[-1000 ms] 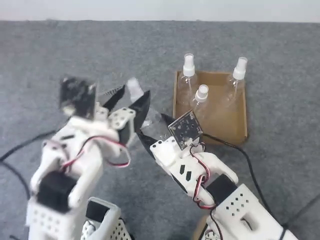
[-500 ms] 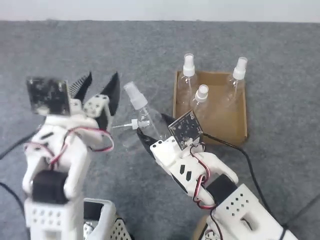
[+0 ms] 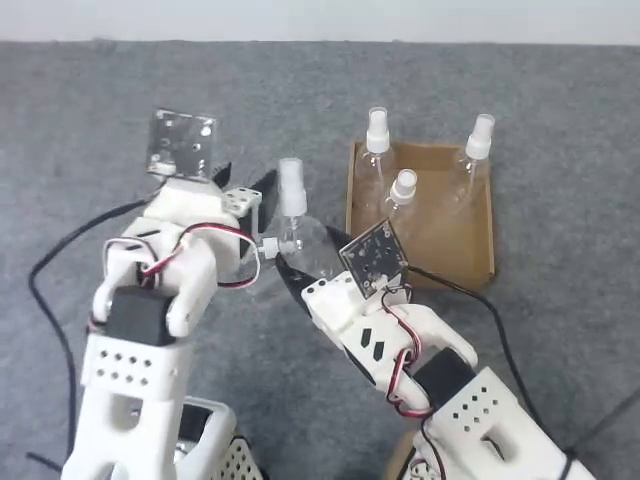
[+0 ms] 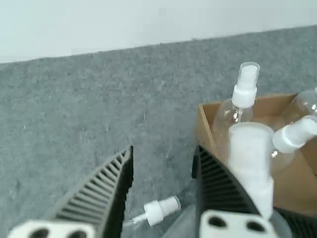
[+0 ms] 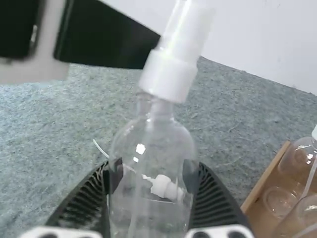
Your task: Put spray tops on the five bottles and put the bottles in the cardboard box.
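Gripping a clear bottle (image 5: 148,163) by its body, the right gripper (image 5: 149,199) has its jaws closed against both sides of the glass, holding it roughly upright over the grey carpet (image 3: 120,100), just beside the cardboard box (image 3: 489,215). A white spray top (image 5: 173,59) sits on that bottle's neck. The left gripper (image 4: 162,154) is about half open w/ nothing between its jaws; in the left wrist view the capped neck stands just outside 1 finger (image 4: 218,186), not in the gap. From the high view the left gripper (image 3: 245,188) is right next to the bottle's top, on the side away from the box. A loose spray top (image 4: 159,212) lies on its side on the carpet below the open jaws, near the held bottle's base. In the box stand 3 bottles w/ tops on: 2 at the far corners (image 3: 377,150) (image 3: 478,155) and 1 between them, nearer the arms (image 3: 403,205).
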{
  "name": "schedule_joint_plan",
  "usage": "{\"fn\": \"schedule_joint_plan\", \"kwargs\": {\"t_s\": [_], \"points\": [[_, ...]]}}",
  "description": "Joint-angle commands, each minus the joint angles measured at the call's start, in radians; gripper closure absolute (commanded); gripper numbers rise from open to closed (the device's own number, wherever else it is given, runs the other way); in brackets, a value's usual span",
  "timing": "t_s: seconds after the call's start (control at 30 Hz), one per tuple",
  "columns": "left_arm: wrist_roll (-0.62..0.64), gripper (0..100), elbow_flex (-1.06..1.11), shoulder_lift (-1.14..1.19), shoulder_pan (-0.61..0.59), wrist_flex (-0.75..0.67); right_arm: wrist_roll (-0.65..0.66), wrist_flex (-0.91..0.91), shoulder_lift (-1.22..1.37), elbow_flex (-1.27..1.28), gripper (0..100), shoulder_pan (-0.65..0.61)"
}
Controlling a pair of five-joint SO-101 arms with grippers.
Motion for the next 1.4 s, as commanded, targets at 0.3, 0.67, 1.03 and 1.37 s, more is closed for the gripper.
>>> {"fn": "schedule_joint_plan", "kwargs": {"t_s": [0.3,0.67,1.03,1.37], "points": [[-0.006,82,-0.234,0.064,-0.044,0.02,-0.009,-0.013,-0.038,-0.017,99.2,0.007],[-0.012,82,-0.044,-0.035,0.031,0.04,-0.009,-0.019,-0.038,-0.006,99.2,0.007],[-0.012,82,-0.188,-0.178,0.021,0.141,-0.008,-0.015,-0.038,-0.011,99.2,0.008],[-0.089,82,-0.008,-0.44,0.021,0.187,-0.002,0.124,-0.027,-0.226,99.2,0.047]]}}
